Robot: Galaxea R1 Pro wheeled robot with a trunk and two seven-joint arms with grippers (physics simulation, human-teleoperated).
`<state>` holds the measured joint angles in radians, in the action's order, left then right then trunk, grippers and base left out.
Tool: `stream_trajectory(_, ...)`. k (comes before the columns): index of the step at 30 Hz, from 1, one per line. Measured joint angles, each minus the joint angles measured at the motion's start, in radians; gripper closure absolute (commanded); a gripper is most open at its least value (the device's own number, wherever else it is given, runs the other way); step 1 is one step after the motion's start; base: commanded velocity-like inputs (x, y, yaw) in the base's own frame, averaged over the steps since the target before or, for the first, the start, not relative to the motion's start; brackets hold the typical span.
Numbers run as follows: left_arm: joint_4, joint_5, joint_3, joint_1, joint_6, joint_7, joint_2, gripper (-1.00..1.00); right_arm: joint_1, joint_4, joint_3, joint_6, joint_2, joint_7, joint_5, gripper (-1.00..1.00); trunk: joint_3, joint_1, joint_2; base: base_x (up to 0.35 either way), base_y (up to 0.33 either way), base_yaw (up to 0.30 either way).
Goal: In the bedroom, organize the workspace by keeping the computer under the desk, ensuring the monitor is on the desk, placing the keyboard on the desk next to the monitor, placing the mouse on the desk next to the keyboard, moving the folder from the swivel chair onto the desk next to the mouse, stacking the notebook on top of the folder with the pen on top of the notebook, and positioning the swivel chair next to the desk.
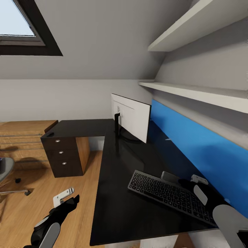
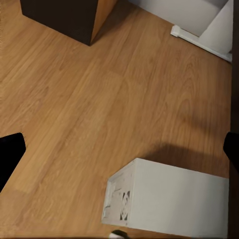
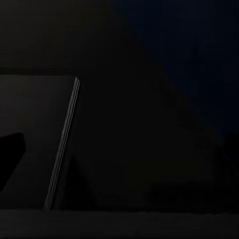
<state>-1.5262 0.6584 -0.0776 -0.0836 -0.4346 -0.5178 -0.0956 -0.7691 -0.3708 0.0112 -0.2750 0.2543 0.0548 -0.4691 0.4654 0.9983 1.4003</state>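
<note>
The left gripper (image 1: 65, 196) hangs over the floor at seven o'clock, jaws open and empty. The keyboard (image 1: 171, 195) lies on the tabletop (image 1: 113, 206), at five o'clock from the monitor (image 1: 132, 117). The right gripper (image 1: 193, 181) sits at its far edge; I cannot tell its jaws. Lift slowly and clear before retreating.

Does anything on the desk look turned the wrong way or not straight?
Yes. The monitor shows its white back toward the robot, and the keyboard lies at an angle to the desk edge.
</note>
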Motion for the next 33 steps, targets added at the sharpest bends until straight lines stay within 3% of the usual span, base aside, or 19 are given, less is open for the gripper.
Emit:
stream_trajectory(18, 0.001, 0.004, -0.001, 0.0, 0.0, 0.001, 0.0, -1.0, 0.0, 0.0, 0.001, 0.0, 0.0, 0.0, 0.002, -1.0, 0.0, 0.0, 0.0, -0.19, 0.0, 0.0)
stream_trajectory(33, 0.001, 0.005, -0.002, 0.0, 0.0, 0.003, 0.0, -1.0, 0.0, 0.0, 0.001, 0.0, -0.001, 0.0, 0.001, -1.0, 0.0, 0.0, 0.0, -0.02, 0.0, 0.0)
